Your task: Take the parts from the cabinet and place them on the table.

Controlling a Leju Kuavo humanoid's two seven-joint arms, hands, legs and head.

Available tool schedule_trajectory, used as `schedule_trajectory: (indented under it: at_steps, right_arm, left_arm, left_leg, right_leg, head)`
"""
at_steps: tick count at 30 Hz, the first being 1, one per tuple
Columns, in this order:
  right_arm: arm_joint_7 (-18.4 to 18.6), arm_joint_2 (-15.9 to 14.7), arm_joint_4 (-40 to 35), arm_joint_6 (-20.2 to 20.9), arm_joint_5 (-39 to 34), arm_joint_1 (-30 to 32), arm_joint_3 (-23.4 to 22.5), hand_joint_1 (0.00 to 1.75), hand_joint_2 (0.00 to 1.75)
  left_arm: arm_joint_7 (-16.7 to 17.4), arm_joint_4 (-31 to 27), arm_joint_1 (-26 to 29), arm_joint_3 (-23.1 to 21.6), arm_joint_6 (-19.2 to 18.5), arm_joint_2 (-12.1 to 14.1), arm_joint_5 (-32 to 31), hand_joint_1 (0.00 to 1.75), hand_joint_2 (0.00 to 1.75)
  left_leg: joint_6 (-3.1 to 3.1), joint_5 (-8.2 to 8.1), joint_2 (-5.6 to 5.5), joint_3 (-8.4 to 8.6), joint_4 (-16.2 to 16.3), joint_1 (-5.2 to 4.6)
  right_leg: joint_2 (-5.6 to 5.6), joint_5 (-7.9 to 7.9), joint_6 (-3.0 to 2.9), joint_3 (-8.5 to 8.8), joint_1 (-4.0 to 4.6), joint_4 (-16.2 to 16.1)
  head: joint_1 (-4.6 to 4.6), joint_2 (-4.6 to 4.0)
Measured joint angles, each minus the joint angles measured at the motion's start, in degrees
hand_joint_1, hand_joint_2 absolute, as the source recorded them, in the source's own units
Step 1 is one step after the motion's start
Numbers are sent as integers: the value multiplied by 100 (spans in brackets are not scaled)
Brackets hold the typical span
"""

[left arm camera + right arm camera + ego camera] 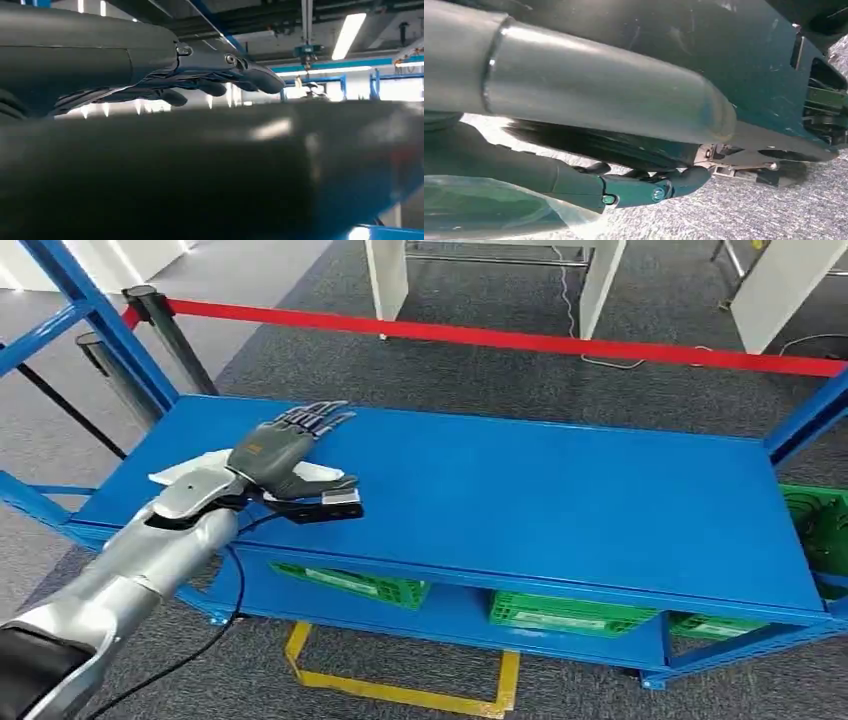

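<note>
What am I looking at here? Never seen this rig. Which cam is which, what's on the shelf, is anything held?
It is a humanoid robot with two silver arms. The head view looks down from its body at a blue shelf top. The left hand lies flat, fingers stretched, over a white bagged part there; whether it grips it is unclear. Green crates sit on the shelf below. The left wrist view shows that hand's fingers from close behind. In the right wrist view, the right hand hangs over grey carpet with clear plastic against it; a grip isn't clear.
</note>
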Motion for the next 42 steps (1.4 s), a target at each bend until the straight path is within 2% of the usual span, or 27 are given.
schedule_trajectory:
  at_steps: [1, 4, 5, 6, 7, 8, 10, 11, 12, 14, 15, 16, 20, 21, 22, 25, 26, 27, 28, 30, 32, 35, 36, 37, 40, 41, 42]
  right_arm:
    - [26, 0, 2, -11, 15, -9, 2, 0, 0]
    - [55, 0, 4, -37, 50, 0, 22, 0, 0]
    - [61, -2, 4, -46, 50, -5, 31, 0, 0]
    - [61, -2, 4, -55, 52, -1, 35, 0, 0]
    - [61, -2, 7, -61, 55, -3, 37, 0, 0]
    - [61, -2, 7, -63, 55, -8, 37, 0, 0]
    - [61, -4, 7, -68, 55, -2, 37, 0, 0]
    - [65, -4, 7, -68, 57, -1, 37, 0, 0]
    - [85, -4, 7, -70, 68, -5, 39, 0, 0]
    - [127, -4, 7, -79, 101, -3, 48, 0, 0]
    - [131, -7, 7, -90, 120, 1, 57, 0, 0]
    - [138, -7, 11, -92, 151, -2, 77, 0, 0]
    - [135, -7, 15, -96, 212, 5, 138, 0, 0]
    - [135, -7, 15, -109, 234, 2, 149, 0, 0]
    - [131, -7, 15, -118, 258, -3, 157, 0, 0]
    - [127, -13, 15, -116, 284, 12, 188, 0, 0]
    - [127, -22, 15, -114, 289, 16, 190, 0, 0]
    - [127, -26, 15, -111, 293, 18, 195, 0, 0]
    - [124, -26, 15, -114, 297, 15, 203, 0, 0]
    - [118, -26, 15, -114, 313, 11, 236, 0, 0]
    - [111, -28, 17, -114, 339, 5, 254, 0, 0]
    - [111, -33, 17, -122, 365, 15, 277, 0, 0]
    - [122, -41, 20, -125, 378, 10, 278, 0, 0]
    - [125, -44, 20, -129, 387, 11, 280, 0, 0]
    - [129, -59, 24, -148, 404, 14, 286, 0, 0]
    - [138, -61, 24, -155, 411, 15, 288, 0, 0]
    - [142, -63, 24, -164, 415, 16, 288, 0, 0]
  left_arm:
    - [-6, 59, -39, -11, -67, 13, 30, 0, 0]
    - [-35, 135, -47, -44, -153, 39, 59, 0, 0]
    - [-46, 153, -60, -52, -157, 46, 59, 0, 0]
    - [-52, 170, -77, -57, -159, 53, 63, 0, 0]
    - [-55, 181, -104, -57, -159, 52, 79, 0, 0]
    - [-57, 190, -100, -61, -159, 52, 79, 0, 175]
    - [-57, 227, -80, -77, -166, 55, 79, 0, 175]
    - [-63, 245, -67, -81, -188, 59, 81, 0, 175]
    - [-72, 260, -62, -87, -210, 66, 94, 0, 175]
    - [-96, 284, -68, -105, -260, 81, 131, 0, 175]
    - [-116, 288, -68, -107, -297, 87, 179, 0, 175]
    - [-147, 295, -76, -105, -334, 117, 225, 0, 175]
    - [-267, 352, -69, -105, -555, 214, 363, 0, 175]
    - [-280, 365, -69, -105, -577, 238, 389, 0, 175]
    - [-286, 389, -84, -103, -601, 273, 404, 0, 175]
    - [-291, 483, -48, -100, -634, 334, 420, 0, 175]
    - [-291, 511, -18, -100, -640, 354, 420, 0, 175]
    - [-291, 529, -4, -103, -640, 363, 420, 0, 175]
    - [-291, 551, -6, -103, -640, 367, 417, 0, 175]
    - [-273, 575, -30, -101, -642, 380, 417, 0, 175]
    - [-251, 625, -84, -103, -656, 391, 417, 0, 175]
    - [-195, 728, -77, -101, -658, 406, 422, 0, 175]
    - [-179, 762, -78, -100, -655, 409, 437, 0, 175]
    - [-175, 787, -87, -98, -655, 411, 450, 0, 175]
    - [-168, 904, -63, -90, -623, 417, 450, 0, 175]
    - [-166, 944, -27, -90, -599, 417, 450, 0, 175]
    - [-162, 977, 5, -90, -585, 417, 448, 0, 175]
  left_leg:
    - [5, -65, 0, 68, -136, -34]
    - [34, -87, -5, 53, -176, -47]
    - [76, -57, -1, 71, -238, -17]
    - [105, -35, 6, 97, -262, 7]
    - [144, -34, 3, 92, -263, 13]
    - [153, -37, 2, 90, -263, 11]
    - [162, -43, 2, 87, -255, -1]
    - [163, -45, 2, 88, -253, -3]
    - [161, -47, 2, 89, -250, -4]
    - [145, -59, -3, 93, -231, 0]
    - [120, -75, -7, 92, -212, 1]
    - [95, -83, -9, 61, -194, -41]
    - [-10, -43, -14, 62, -204, -18]
    - [-46, -122, -11, 41, -151, -4]
    - [-79, -267, -7, -44, 56, -3]
    - [-149, -838, -5, -638, 1377, 24]
    - [-152, -853, -5, -730, 1571, 29]
    - [-148, -729, -5, -692, 1478, 33]
    - [-138, -516, -5, -557, 1175, 35]
    - [-103, -13, -5, -88, 190, 36]
    - [-66, -70, -9, 97, -219, 6]
    - [16, -74, -8, 65, -214, -8]
    - [64, -42, 3, 99, -265, 41]
    - [79, -39, 5, 101, -270, 37]
    - [126, -47, 5, 97, -266, 28]
    - [126, -48, 4, 98, -264, 26]
    - [125, -49, 4, 100, -262, 26]
  right_leg:
    - [-1, -14, 28, -30, 44, 23]
    - [-9, 23, 104, -42, 20, -21]
    - [-9, 10, 143, -33, 42, -23]
    - [-11, -79, 160, -103, 30, 49]
    - [-26, -281, 180, -240, 31, 331]
    - [-27, -500, 191, -436, 20, 787]
    - [-26, -797, 218, -842, 19, 1619]
    - [-27, -771, 226, -909, 17, 1729]
    - [-27, -622, 227, -845, 16, 1583]
    - [-31, -83, 206, -368, 9, 600]
    - [-36, 49, 191, -143, 6, 104]
    - [-32, -45, 183, -3, 27, 16]
    - [-13, 17, 57, -26, 31, -24]
    - [-24, 36, 22, -6, 4, -48]
    - [-22, 32, -10, -4, 3, -48]
    - [-22, 25, -41, -2, 7, -46]
    - [-22, 25, -41, 2, 7, -46]
    - [-21, 24, -41, 5, 7, -45]
    - [-20, 23, -39, 8, 7, -43]
    - [-19, 10, -22, 30, 7, -43]
    - [-11, -6, 23, -13, 50, -14]
    - [-23, 18, 113, -19, 35, -50]
    - [-22, -33, 144, -65, 33, -25]
    - [-30, -151, 168, -136, 36, 117]
    - [-33, -721, 211, -716, 25, 1359]
    - [-33, -780, 220, -873, 26, 1655]
    - [-34, -699, 223, -899, 26, 1658]
  head:
    - [5, 0]
    - [7, 0]
    - [7, 0]
    - [11, 0]
    - [48, 0]
    - [63, 0]
    - [68, 0]
    - [59, 0]
    - [61, 0]
    - [61, 0]
    - [63, 0]
    - [63, 0]
    - [59, 0]
    - [59, 0]
    - [15, 0]
    - [9, 0]
    - [13, 0]
    - [9, 0]
    - [13, 0]
    - [11, 0]
    - [11, 0]
    - [18, 0]
    - [13, 0]
    - [41, 0]
    - [59, 0]
    - [61, 0]
    - [59, 0]
